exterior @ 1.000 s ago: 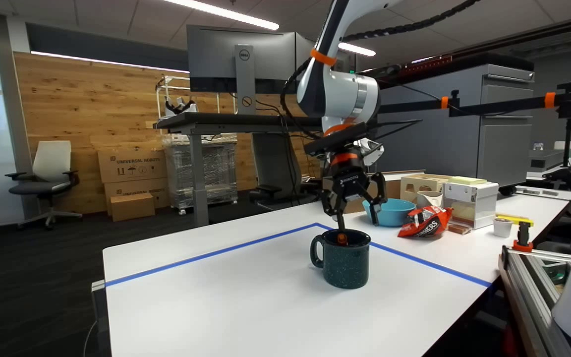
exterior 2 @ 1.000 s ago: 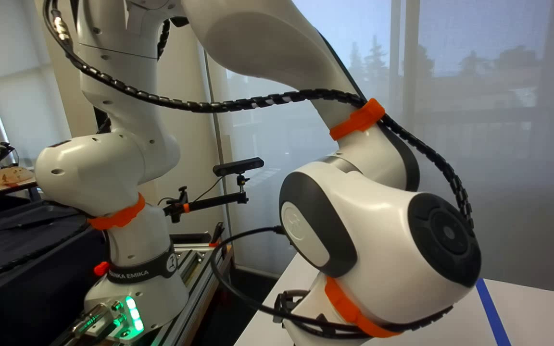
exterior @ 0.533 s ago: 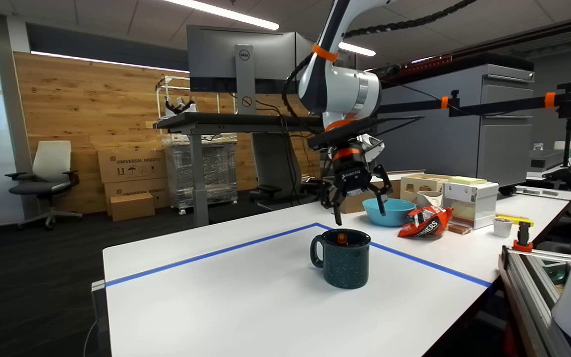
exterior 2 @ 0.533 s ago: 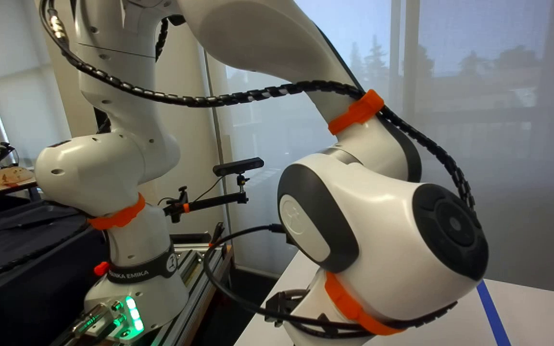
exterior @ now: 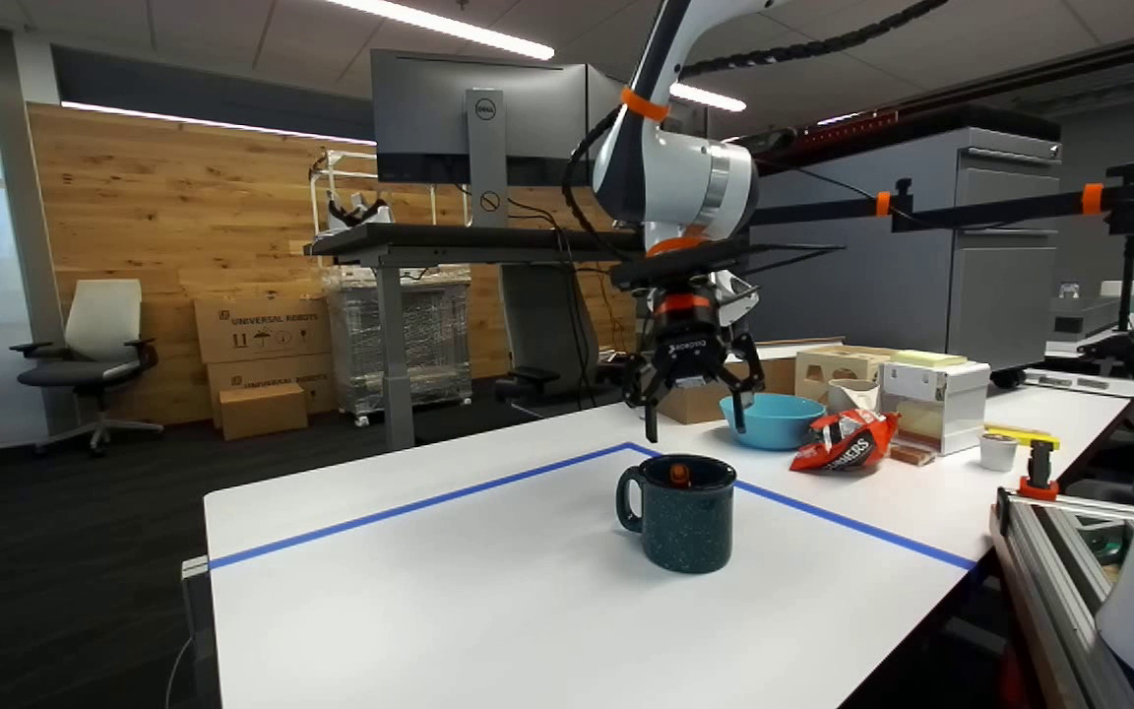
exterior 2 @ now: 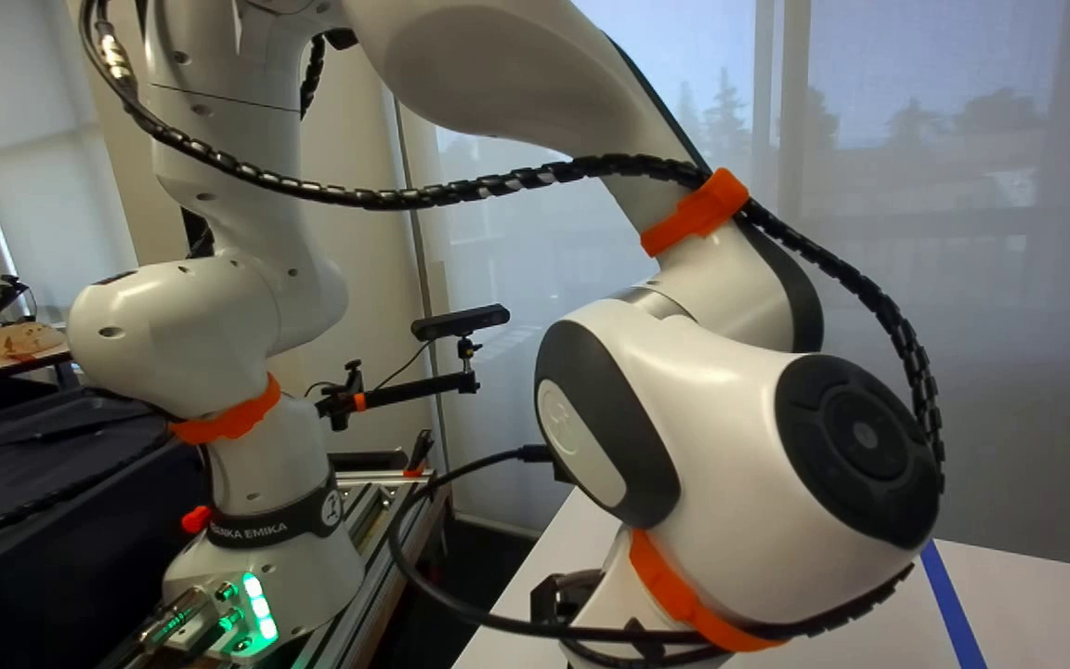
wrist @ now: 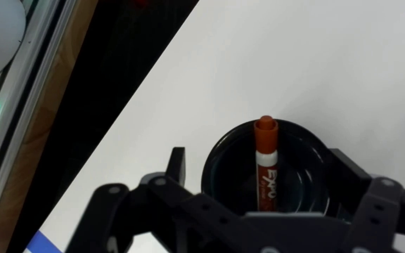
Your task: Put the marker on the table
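Pick-up step, as judged; marker (wrist: 267, 165) not yet grasped. It is contained in the dark teal mug (exterior: 690, 532), orange cap (wrist: 266, 140) up, seemingly leaned on the rim; its lower end is hidden in the wrist view. The mug is stood upright on the white surface (exterior: 409, 611). The end effector (exterior: 696, 430) is positioned above the mug, its fingers (wrist: 176, 163) spread well apart, nothing pinched; in the wrist view the marker is framed between them. Next, a straight descent is called for, probably with a small shift so the cap is centred, then a pinch, a lift clear of the rim and a laying-down on the surface. The mug could be knocked if a finger is brought down off line. Counted: one marker, one mug, one blue bowl (exterior: 774, 425), one red snack bag (exterior: 848, 440), one small white cup (exterior: 998, 453), two strips of blue tape (exterior: 419, 505) joined at a corner. Boxes (exterior: 966, 404) near the bag are overlapped, so left uncounted.
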`<move>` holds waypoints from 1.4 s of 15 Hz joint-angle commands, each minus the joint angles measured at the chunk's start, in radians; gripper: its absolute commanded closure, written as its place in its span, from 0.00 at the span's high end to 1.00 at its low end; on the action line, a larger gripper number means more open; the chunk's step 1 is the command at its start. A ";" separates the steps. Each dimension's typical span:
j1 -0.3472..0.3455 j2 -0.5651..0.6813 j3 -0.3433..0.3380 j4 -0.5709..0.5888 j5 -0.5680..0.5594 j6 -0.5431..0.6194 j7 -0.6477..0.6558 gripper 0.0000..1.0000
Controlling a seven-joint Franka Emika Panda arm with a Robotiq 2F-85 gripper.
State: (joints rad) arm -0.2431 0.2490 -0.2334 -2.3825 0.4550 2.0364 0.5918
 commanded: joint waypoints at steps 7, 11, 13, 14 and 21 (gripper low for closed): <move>-0.024 -0.004 -0.004 -0.058 0.137 0.134 -0.232 1.00; -0.033 0.006 -0.002 -0.055 0.161 0.138 -0.281 0.79; -0.033 0.009 -0.002 -0.054 0.170 0.138 -0.296 0.58; -0.033 0.010 -0.003 -0.055 0.173 0.139 -0.301 0.49; -0.034 0.067 0.000 -0.044 0.196 0.176 -0.316 0.49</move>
State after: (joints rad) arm -0.2739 0.2875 -0.2368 -2.4238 0.6100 2.1792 0.3056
